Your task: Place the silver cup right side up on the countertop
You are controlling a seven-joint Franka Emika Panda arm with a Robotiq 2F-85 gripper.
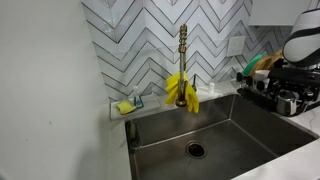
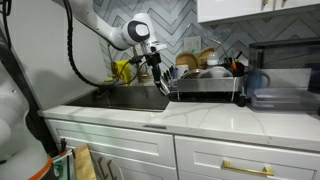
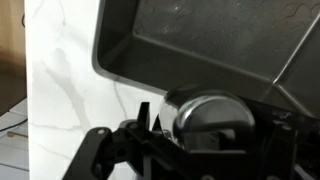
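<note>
We see the arm point(image 2: 100, 25) come in from the upper left in an exterior view. It arches over the sink point(image 2: 130, 98) and bends down at the wrist, so that the fingers point(image 2: 160, 80) hang at the left end of the rack point(image 2: 205, 85), between sink and rack. In an exterior view from across the basin, the black hand sits at the far right, above the sink's right edge and well right of the tap point(image 1: 183, 50) with its yellow gloves point(image 1: 182, 90).

In the wrist view we look down past the fingers point(image 3: 110, 150), which stand wide apart, one on each side of the cup point(image 3: 210, 120). The cup lies low in the middle of that view, between them. We cannot tell whether either finger touches it, nor which way up it sits.

Just beyond the cup is the dark basin point(image 3: 200, 40) of the sink. The pale veined table point(image 3: 60, 90) lies to its left. In an exterior view the table point(image 2: 200, 118) runs along the near side of sink and rack.
</note>
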